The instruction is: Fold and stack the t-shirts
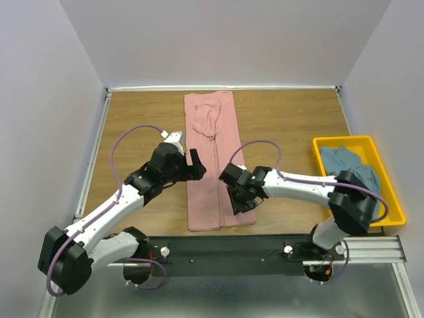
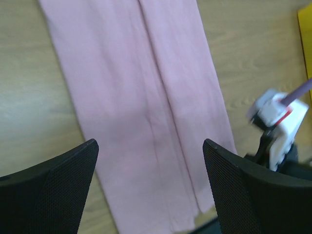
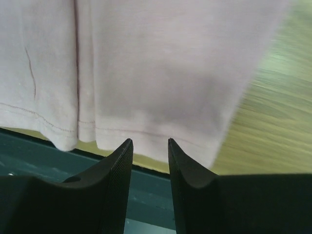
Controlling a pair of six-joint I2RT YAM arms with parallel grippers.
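The pink t-shirt (image 1: 209, 192) lies flat on the table as a long narrow strip running from far to near, both sides folded in, with a rumpled sleeve (image 1: 204, 119) on top at the far end. My left gripper (image 1: 193, 165) hovers at the strip's left edge, open wide; in the left wrist view its jaws (image 2: 150, 144) straddle the pink cloth (image 2: 136, 87) from above. My right gripper (image 1: 242, 202) is low over the near right corner, open by a narrow gap with nothing in it (image 3: 149, 141), just short of the hem (image 3: 161, 63). The blue-grey t-shirt (image 1: 348, 165) lies crumpled in the bin.
A yellow plastic bin (image 1: 344, 140) stands at the table's right edge. The wooden table (image 1: 291, 119) is walled on three sides. A dark rail runs along the near edge under the shirt's hem. My right arm's wrist (image 2: 278, 117) shows in the left wrist view.
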